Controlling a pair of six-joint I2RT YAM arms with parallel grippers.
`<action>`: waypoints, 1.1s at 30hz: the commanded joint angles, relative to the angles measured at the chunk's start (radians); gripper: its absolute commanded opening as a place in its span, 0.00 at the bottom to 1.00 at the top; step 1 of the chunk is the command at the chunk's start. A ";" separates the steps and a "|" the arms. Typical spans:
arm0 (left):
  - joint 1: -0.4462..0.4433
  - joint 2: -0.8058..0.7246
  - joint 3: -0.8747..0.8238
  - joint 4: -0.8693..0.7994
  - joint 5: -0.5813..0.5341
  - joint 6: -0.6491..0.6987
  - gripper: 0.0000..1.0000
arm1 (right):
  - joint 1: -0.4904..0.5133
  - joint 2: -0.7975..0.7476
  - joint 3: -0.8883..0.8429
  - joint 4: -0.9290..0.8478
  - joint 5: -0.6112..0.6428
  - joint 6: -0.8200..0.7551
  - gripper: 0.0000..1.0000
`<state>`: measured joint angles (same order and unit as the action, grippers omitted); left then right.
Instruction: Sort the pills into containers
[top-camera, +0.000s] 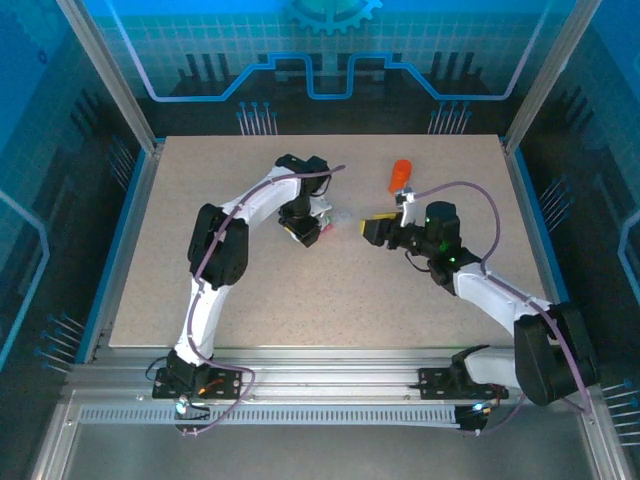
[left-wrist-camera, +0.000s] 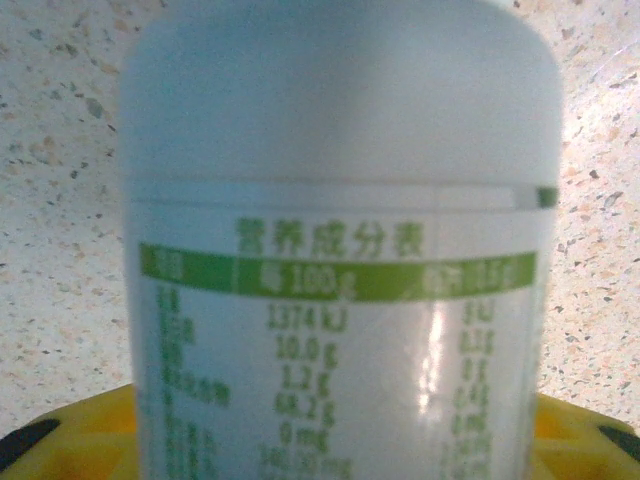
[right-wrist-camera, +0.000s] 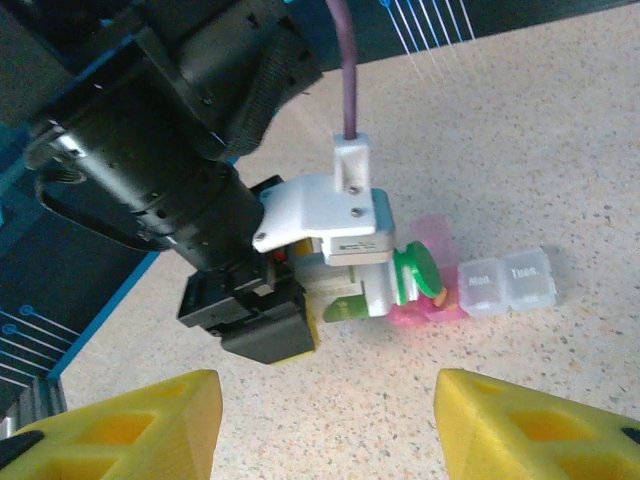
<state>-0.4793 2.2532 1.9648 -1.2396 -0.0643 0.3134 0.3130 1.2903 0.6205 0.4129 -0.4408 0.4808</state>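
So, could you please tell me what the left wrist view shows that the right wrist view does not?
Left wrist: the green printed label on the white bottle, close up. Right wrist: its green cap, a pink pill compartment, a clear day-marked pill box, and the open right gripper. Both: the white bottle in the left gripper, and the speckled table.

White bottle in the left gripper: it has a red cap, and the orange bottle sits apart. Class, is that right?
No: the cap is green, not red, as the right wrist view shows. The left gripper does hold the white bottle, and the orange bottle sits apart.
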 joint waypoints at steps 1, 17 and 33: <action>0.007 -0.061 -0.035 0.033 0.057 -0.013 0.00 | -0.012 0.052 0.020 0.016 0.033 -0.037 0.59; 0.018 -0.031 -0.008 0.019 0.074 -0.005 0.00 | 0.017 0.577 0.275 0.113 -0.007 0.163 0.55; 0.018 -0.035 0.000 0.015 0.086 -0.005 0.00 | 0.083 0.694 0.401 0.053 0.082 0.217 0.40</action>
<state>-0.4664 2.2478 1.9419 -1.2064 -0.0032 0.3138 0.3874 1.9720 1.0256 0.4622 -0.3878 0.6785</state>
